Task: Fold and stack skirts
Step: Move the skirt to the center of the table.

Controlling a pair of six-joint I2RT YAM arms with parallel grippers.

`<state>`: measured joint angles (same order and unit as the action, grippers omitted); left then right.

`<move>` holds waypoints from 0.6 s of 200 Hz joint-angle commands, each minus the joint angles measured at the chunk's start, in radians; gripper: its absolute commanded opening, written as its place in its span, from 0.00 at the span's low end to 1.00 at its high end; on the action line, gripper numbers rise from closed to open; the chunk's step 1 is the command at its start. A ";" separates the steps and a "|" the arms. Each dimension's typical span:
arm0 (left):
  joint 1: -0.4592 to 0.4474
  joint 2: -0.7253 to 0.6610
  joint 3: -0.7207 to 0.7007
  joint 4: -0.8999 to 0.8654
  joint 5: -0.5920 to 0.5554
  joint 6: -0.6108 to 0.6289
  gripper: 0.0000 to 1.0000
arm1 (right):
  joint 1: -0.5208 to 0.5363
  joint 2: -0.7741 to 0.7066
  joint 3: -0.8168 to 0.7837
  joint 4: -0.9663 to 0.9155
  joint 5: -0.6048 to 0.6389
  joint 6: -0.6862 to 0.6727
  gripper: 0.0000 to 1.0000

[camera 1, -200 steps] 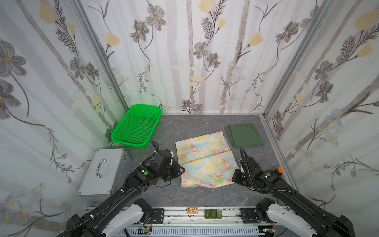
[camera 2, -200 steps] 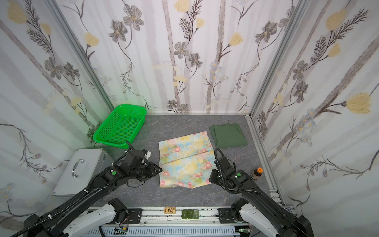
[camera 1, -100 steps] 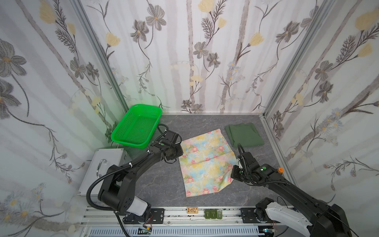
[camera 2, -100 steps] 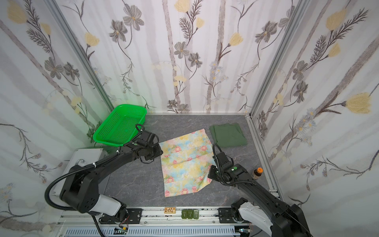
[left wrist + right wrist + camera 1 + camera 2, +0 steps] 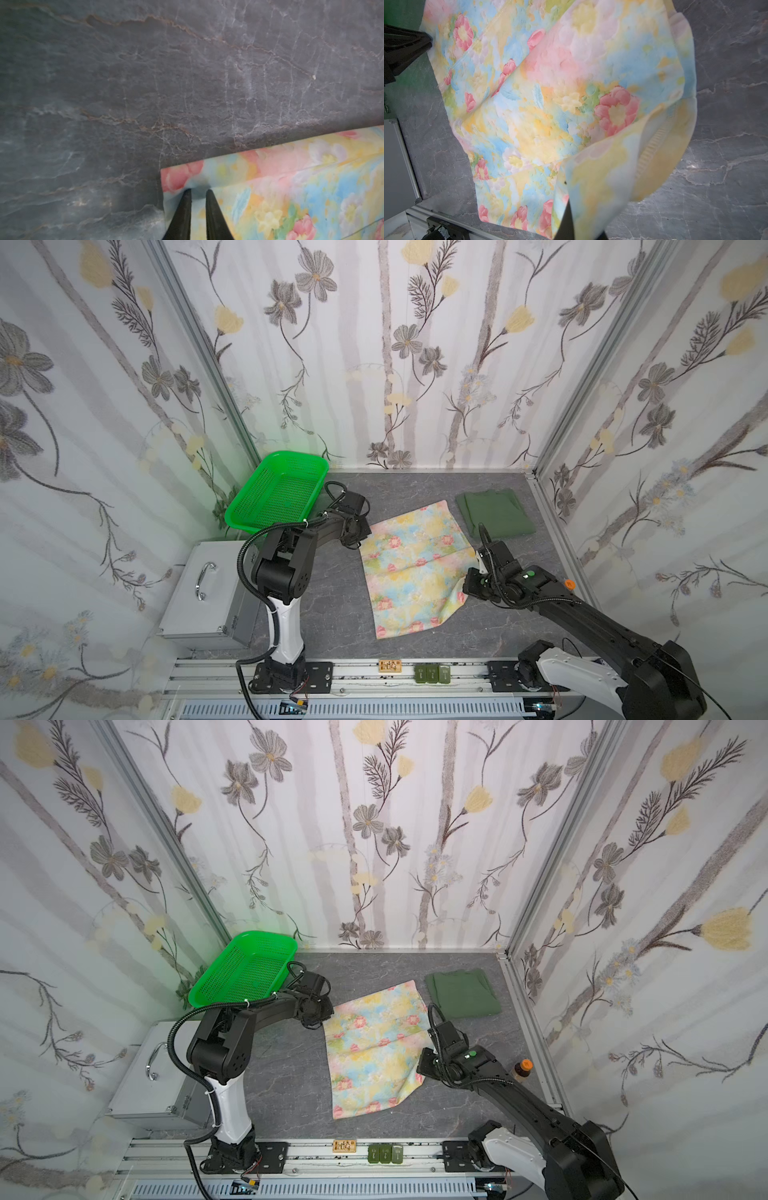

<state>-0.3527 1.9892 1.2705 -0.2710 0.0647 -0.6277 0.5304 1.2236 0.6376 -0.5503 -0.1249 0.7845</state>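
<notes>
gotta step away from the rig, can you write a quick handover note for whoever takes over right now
Left gripper: jaws nearly together at the floral skirt's far left corner; grip unclear.
Right gripper: shut on the floral skirt's right edge, holding it up off the table.
Green skirt: folded, far right, beside the floral one.
Done: green skirt folded.
Left: fold the floral skirt, then stack the two.

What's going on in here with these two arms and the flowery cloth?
A floral skirt is being folded on the table. The left gripper pinches one back corner; the right gripper holds the opposite edge lifted. A green skirt lies folded nearby, not yet stacked.
</notes>
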 commanded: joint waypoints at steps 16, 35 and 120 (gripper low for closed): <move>0.028 0.076 0.073 -0.002 -0.053 0.048 0.17 | 0.026 0.011 -0.018 0.054 -0.001 0.032 0.00; 0.037 0.125 0.141 -0.002 -0.064 0.078 0.17 | 0.047 0.024 -0.037 0.056 0.002 0.041 0.00; 0.047 0.011 0.262 0.000 -0.023 0.126 0.20 | 0.060 -0.037 -0.083 0.024 0.014 0.059 0.67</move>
<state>-0.3058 2.0941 1.5543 -0.2668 0.0055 -0.5011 0.5896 1.2343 0.5488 -0.5056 -0.1310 0.8284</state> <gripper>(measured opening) 0.173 0.667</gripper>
